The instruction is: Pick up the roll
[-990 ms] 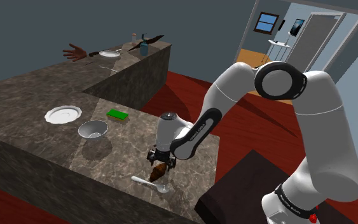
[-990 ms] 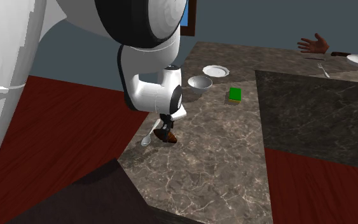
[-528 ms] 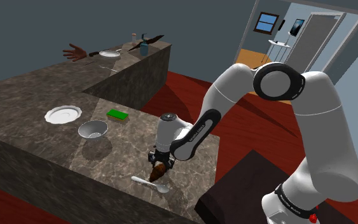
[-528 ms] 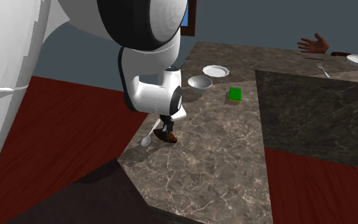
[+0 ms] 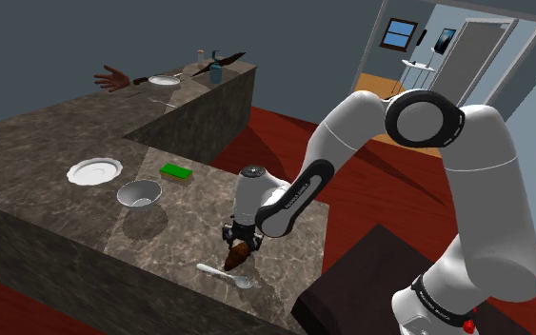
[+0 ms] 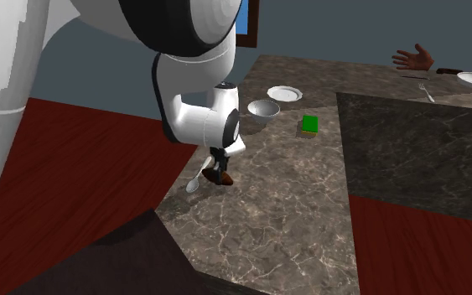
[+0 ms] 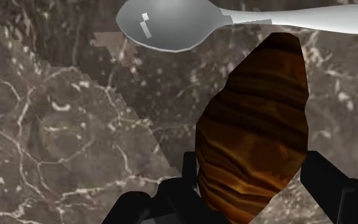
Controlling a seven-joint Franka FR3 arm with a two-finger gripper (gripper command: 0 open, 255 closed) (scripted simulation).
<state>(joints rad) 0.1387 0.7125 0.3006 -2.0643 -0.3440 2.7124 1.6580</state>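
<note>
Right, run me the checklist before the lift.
1. Roll sits between the hand's fingers: ok, they press it on both sides.
2. Roll off the counter: cannot tell.
3. Spoon apart from the roll: cannot tell, its handle crosses the roll's far tip.
4. Spoon outside the fingers: ok.
5. Bowl and green sponge away from the hand: ok.

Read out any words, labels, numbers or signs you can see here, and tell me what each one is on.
Dark lettering on the arm's forearm: too small to read.
Dark lettering on the arm's lowest link: too small to read.
No text on the roll, the spoon or the green sponge.
</note>
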